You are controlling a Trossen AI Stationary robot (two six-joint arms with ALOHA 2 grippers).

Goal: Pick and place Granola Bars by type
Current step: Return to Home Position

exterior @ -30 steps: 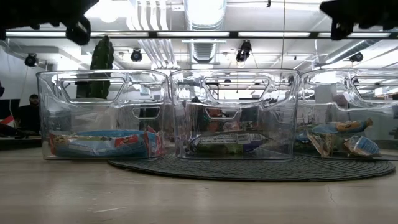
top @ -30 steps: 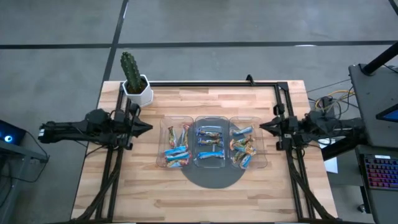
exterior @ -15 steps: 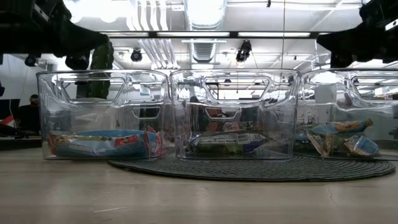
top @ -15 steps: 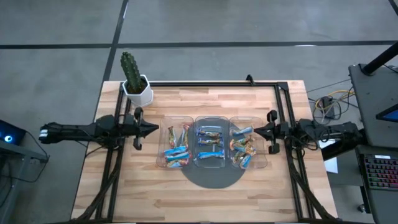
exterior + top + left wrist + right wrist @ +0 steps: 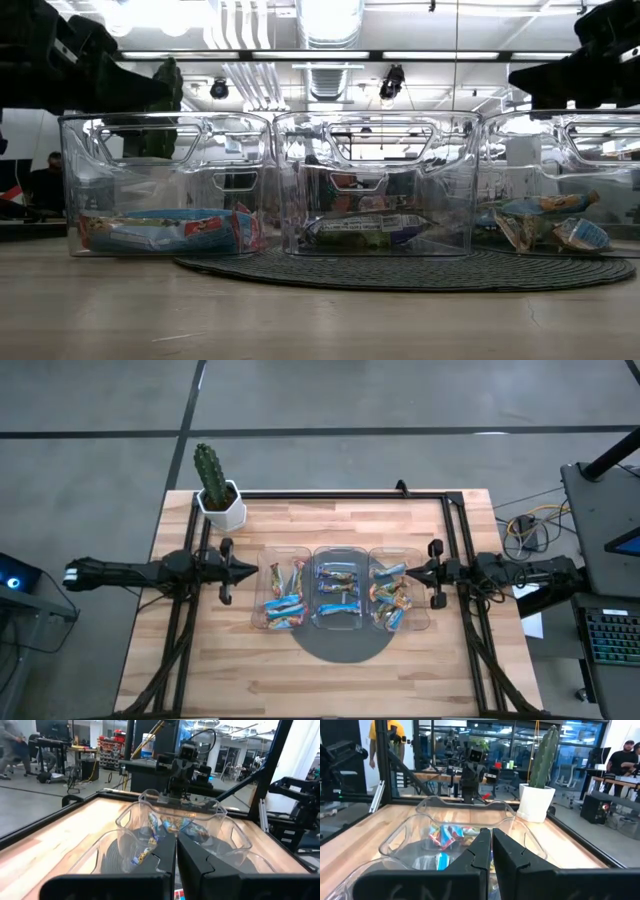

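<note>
Granola Bars (image 5: 338,588), small wrapped bars in blue, gold and mixed colours, are found sorted inside three clear plastic bins set side by side on a light wooden slatted surface (image 5: 200,660). The bins are stood partly on a dark grey round mat (image 5: 340,648).

Printing is visible on the wrappers, but no brand or wording can be read in any view.

Contents are recorded as follows:
- The left clear bin (image 5: 160,170) holds bright blue bars with red patches (image 5: 170,230), heaped at its near end.
- The middle clear bin (image 5: 375,180) holds blue and gold-brown bars (image 5: 365,230), lying flat on the floor of the bin.
- The right clear bin (image 5: 560,165) holds mixed gold and pale blue bars (image 5: 545,225), several of them tilted against one another.

The left pincer (image 5: 250,570) is held level above the surface, just beside the outer end of the left clear bin and pointed toward it. Its fingers are pressed together and nothing is gripped.

The right pincer (image 5: 408,572) is held level at the opposite side, with its tip over the outer part of the right clear bin. Its fingers are likewise pressed together and empty.

A green cactus in a white pot (image 5: 215,495) is noted at the far left corner of the surface.
</note>
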